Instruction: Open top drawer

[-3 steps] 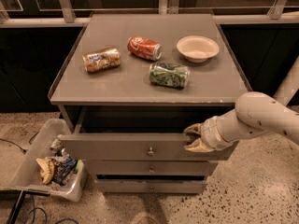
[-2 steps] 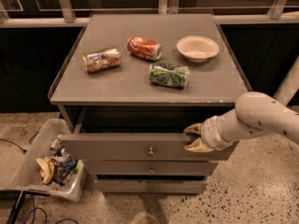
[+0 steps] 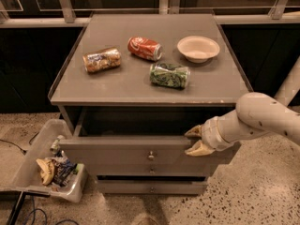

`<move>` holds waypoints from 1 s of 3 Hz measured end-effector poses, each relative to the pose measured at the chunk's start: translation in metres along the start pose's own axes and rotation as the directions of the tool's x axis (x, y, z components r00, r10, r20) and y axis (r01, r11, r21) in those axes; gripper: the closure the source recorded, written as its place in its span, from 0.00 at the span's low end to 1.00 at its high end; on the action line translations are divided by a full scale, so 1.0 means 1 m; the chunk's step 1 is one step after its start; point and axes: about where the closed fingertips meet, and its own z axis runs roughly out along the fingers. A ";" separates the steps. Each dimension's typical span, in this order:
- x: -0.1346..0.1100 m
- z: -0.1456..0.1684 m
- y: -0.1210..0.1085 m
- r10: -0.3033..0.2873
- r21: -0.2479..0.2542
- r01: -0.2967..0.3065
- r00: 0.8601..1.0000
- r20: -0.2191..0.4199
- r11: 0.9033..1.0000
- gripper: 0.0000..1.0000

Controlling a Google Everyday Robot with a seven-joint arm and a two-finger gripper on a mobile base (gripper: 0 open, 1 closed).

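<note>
The top drawer [image 3: 117, 153] is a flat grey front with a small round metal knob [image 3: 151, 155] at its centre. It stands pulled out a little from the grey cabinet [image 3: 140, 90], with a dark gap behind it. My gripper [image 3: 195, 140] is at the right end of the drawer front's top edge. One tan finger [image 3: 193, 132] is behind the edge and the other is in front of it, closing on the edge. My white arm [image 3: 262, 118] comes in from the right.
Two narrower drawer fronts [image 3: 151, 171] sit below. On the cabinet top lie a brown can [image 3: 101, 60], a red can [image 3: 145, 48], a green can [image 3: 169, 74] and a white bowl [image 3: 198, 48]. A clear bin [image 3: 28, 168] of trash stands on the floor at left, beside cables [image 3: 28, 210].
</note>
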 end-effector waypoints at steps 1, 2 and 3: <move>0.000 -0.002 0.005 0.001 -0.001 -0.001 1.000 0.005 1.000 1.00; -0.009 -0.007 0.013 -0.012 0.022 0.012 1.000 0.028 1.000 1.00; -0.004 -0.011 0.032 -0.003 0.029 0.002 0.999 0.036 1.000 1.00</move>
